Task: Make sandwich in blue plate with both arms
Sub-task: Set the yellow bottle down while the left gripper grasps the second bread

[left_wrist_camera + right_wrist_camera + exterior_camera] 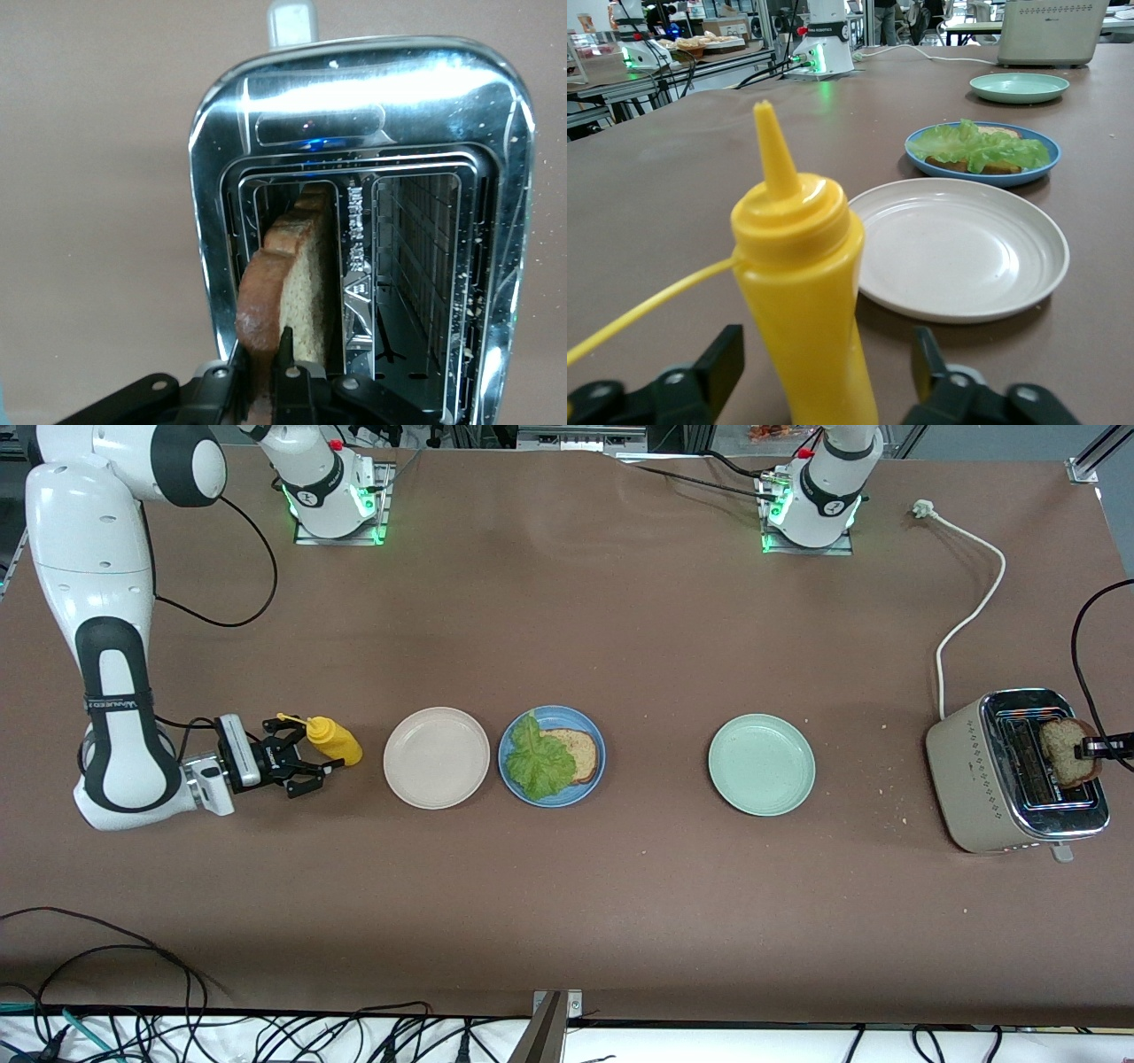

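Brown counter (567, 921) runs the whole width, arm bases at its twelve o'clock edge. Going across the front view from nine o'clock: the right hand (310, 760) sits low at the right arm's end of the counter, its fingers spread wide to either side of the yellow squeeze bottle (332, 740) and no longer pressing it. Beside the bottle comes the beige plate (436, 757), bare. Next, touching rims or nearly so, is the blue plate (592, 726), near the counter's centre, holding one bread slice (576, 751) with a lettuce leaf (539, 760) draped over its half toward the beige plate. The pale green plate (761, 764) follows, well apart. At three o'clock stands the toaster (983, 779), and over its slot the left hand (263, 376) is pinched closed on the edge of a second bread slice (297, 283), which stands partly risen from the slot.

That slice looks light, dry and crumbly, stiff enough to stay flat but likely to crack under a hard squeeze; a grip on the crust is probably soundest. The lettuce is limp and would shift easily, so the slice should probably be lowered flat onto it.
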Tool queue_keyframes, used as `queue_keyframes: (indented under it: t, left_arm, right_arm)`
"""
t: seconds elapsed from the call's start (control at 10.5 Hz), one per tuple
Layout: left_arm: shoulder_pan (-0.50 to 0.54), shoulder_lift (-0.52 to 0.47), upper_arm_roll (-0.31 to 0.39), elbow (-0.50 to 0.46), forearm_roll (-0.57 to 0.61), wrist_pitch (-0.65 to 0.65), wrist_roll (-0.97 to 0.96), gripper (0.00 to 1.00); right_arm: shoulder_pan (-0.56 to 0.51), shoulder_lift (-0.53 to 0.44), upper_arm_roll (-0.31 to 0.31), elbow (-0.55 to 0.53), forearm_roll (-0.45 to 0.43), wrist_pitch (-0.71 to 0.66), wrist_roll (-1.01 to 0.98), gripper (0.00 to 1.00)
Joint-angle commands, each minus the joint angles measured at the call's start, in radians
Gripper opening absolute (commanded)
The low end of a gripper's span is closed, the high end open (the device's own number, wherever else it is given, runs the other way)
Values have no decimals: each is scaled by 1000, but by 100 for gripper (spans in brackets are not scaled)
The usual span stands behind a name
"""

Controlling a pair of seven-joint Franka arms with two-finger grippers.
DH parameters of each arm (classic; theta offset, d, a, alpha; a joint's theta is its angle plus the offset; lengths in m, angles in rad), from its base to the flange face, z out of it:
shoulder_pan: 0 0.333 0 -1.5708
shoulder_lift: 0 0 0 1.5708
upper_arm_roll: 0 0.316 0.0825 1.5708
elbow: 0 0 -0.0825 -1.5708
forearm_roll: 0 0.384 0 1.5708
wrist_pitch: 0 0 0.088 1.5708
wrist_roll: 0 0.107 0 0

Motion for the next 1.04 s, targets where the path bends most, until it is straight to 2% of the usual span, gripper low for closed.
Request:
queue_keyframes:
  t: [0.0, 0.19, 0.47, 0.66, 0.85, 0.95]
  left_arm:
    - [2, -8, -3, 33, -14, -12, 27, 0]
    - [1, -44, -19, 33, -14, -43, 22, 0]
    - [1, -139, -39, 38, -7, -153, 24, 0]
    - [2, -190, -65, 71, -9, -231, 24, 0]
    - [1, -196, -114, 146, -9, -290, 22, 0]
    - [1, -196, -140, 154, -9, -290, 21, 0]
  right_arm:
    - [-71, 2, -6, 6, -22, -1, 6, 100]
    - [-70, -6, -97, 11, -31, 2, 89, 100]
    - [-62, -35, -177, 79, -36, -8, 394, 100]
    - [-56, -76, -184, 89, -50, -2, 626, 100]
    - [-48, -110, -181, 125, -100, -10, 853, 100]
    - [-42, -128, -179, 144, -123, -12, 965, 100]
